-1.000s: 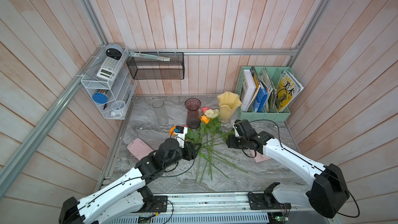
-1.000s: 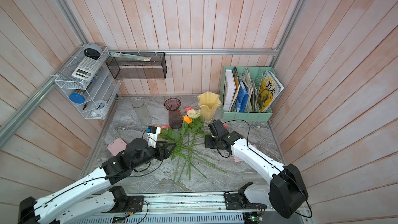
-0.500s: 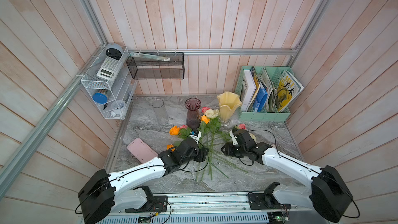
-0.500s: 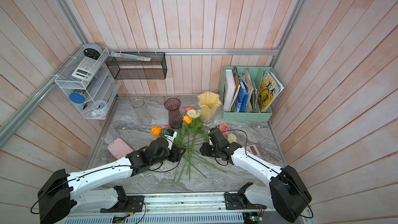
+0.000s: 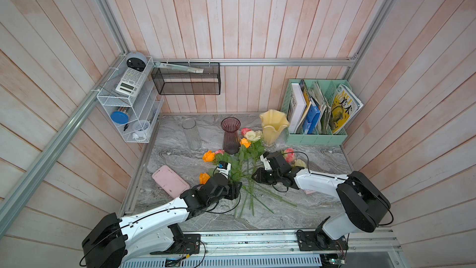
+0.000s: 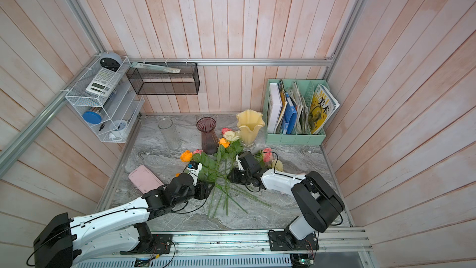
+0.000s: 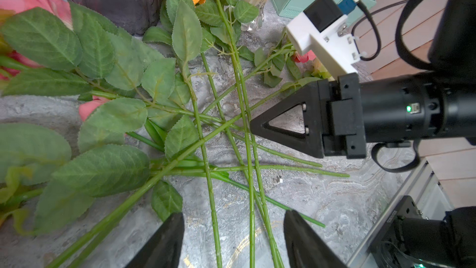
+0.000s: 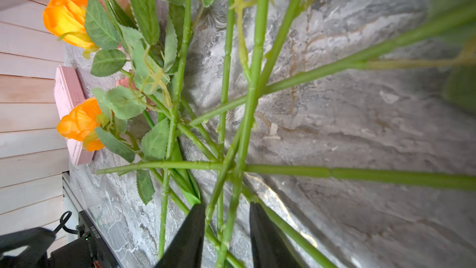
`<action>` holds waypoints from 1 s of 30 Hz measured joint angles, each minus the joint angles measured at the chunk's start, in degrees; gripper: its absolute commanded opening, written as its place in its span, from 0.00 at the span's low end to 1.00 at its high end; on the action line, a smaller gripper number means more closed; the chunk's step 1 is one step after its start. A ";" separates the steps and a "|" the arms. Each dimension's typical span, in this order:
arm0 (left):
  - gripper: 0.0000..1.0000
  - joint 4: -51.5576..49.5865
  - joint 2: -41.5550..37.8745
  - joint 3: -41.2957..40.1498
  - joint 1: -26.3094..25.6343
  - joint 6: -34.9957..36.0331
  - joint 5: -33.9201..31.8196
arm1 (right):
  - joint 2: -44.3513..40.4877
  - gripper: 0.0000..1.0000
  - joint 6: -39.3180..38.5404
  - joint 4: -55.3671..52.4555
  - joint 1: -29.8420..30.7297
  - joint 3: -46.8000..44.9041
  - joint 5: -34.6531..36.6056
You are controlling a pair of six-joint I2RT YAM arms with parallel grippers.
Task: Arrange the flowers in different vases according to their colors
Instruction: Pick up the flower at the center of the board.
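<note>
Tabletop (image 5: 309, 210): three vases (image 5: 192, 135) (image 5: 231, 136) (image 5: 273, 127), three orange roses (image 5: 208, 156) (image 5: 204, 178) (image 5: 245, 142)

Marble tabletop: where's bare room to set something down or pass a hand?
Free: the strip between the clear vase and the pink case; the patch before the mint file holder; the front edge right of the stems. Crowded: the centre, where the flowers lie crossed from the purple vase and yellow vase to the left gripper and right gripper.

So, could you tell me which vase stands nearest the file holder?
The yellow vase, wavy-rimmed; the purple vase and clear vase stand farther from the holder.
</note>
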 measured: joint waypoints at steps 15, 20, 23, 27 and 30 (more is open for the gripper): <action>0.67 -0.02 -0.92 -0.28 0.00 -0.61 -1.36 | 2.60 0.18 -0.59 2.12 0.02 0.31 -0.24; 0.67 -0.07 -0.92 -0.83 0.00 -0.63 -1.75 | 2.71 0.19 -1.09 2.36 0.02 0.31 -0.26; 0.67 -0.07 -1.07 -0.83 0.00 -0.63 -2.14 | 3.45 0.19 -1.36 2.91 0.00 0.31 -0.37; 0.67 -0.09 -1.49 -0.83 0.00 -0.63 -2.60 | 4.74 0.06 -1.62 3.19 -0.13 0.48 -0.72; 0.67 -0.11 -1.57 -0.83 0.00 -0.61 -2.80 | 4.85 0.01 -1.90 3.41 -0.37 0.57 -1.05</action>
